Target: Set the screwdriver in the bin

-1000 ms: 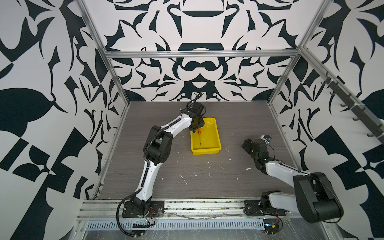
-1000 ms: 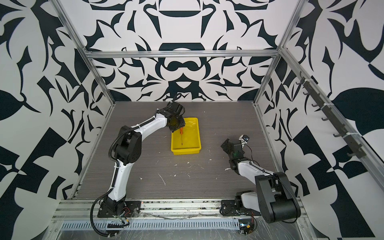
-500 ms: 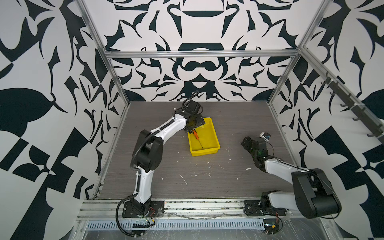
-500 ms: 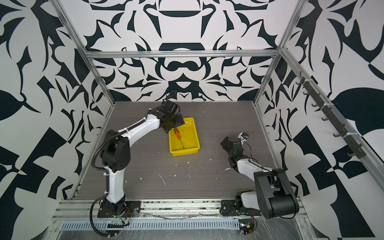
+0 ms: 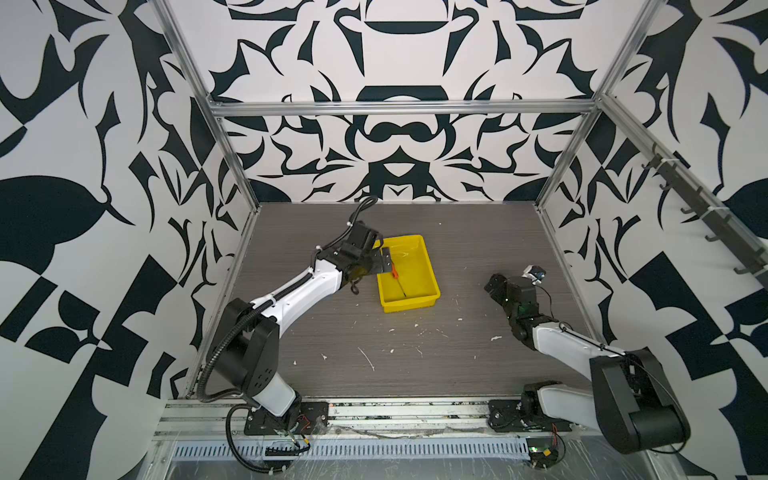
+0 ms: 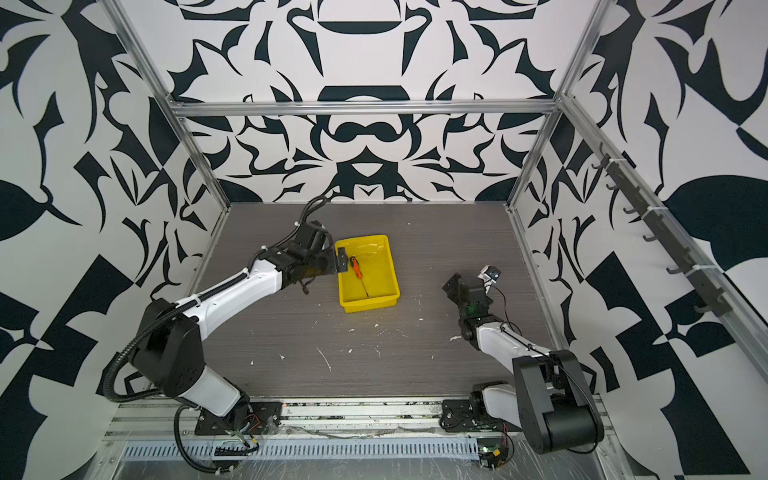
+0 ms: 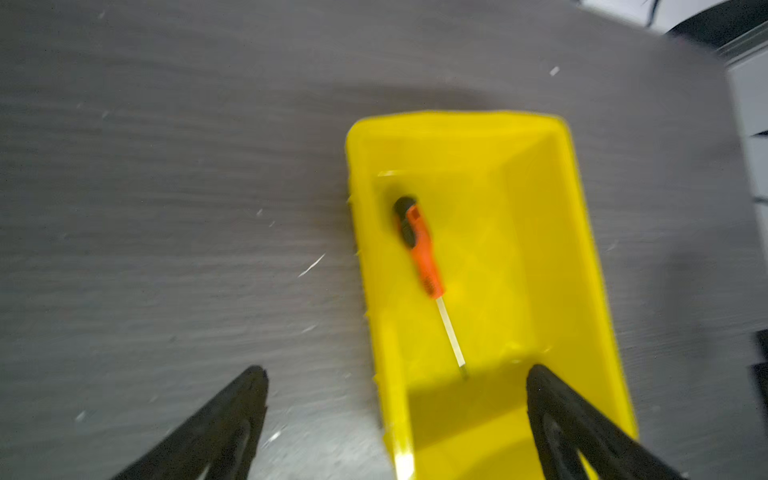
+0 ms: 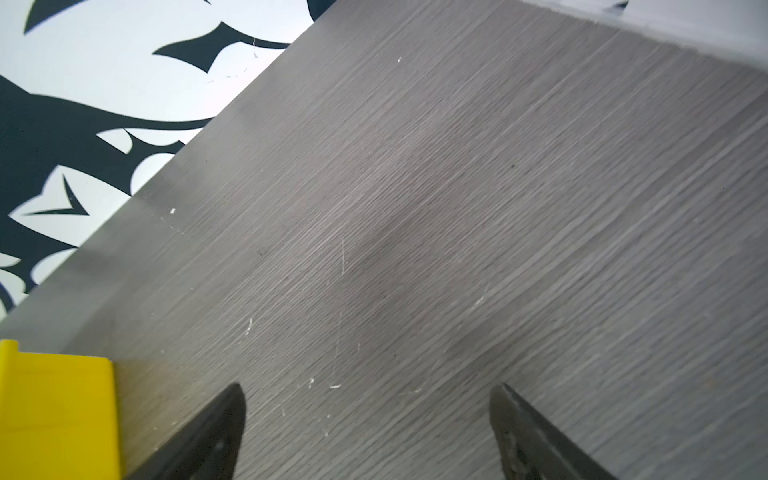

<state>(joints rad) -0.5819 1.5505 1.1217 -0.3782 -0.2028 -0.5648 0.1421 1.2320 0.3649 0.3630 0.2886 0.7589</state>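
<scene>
Both pincers stand wide open and hold nothing. In the left wrist view the left gripper (image 7: 397, 374) shows its two dark fingers well apart, one over the grey table (image 7: 166, 166) and one over the bin (image 7: 457, 118). The right gripper (image 8: 368, 390) spreads its fingers over bare table, with only a corner of the yellow tray at the edge of its view.

The screwdriver (image 6: 356, 269) lies flat on the floor of the bin, in its left half, close to the left wall but not clearly touching it. Its long axis runs mostly far to near: the black-capped orange handle is at the far end and the thin shaft points toward the near wall, slanting a little to the right. The left pincer hangs at the bin's far-left rim, so the tool lies just to its right and a little nearer. The left arm is much the closer one; the right arm sits well apart on the right side of the table.

A second ago the left pincer stood over the bin with the screwdriver hanging from it, shaft down. Half a second ago the tool was already lying in the tray. Since then the jaws have opened fully and the arm has drawn back to the left, to the tray's rim. The bin also seems turned slightly askew. Judged from this, the placing is done and only a clean retreat remains.
</scene>
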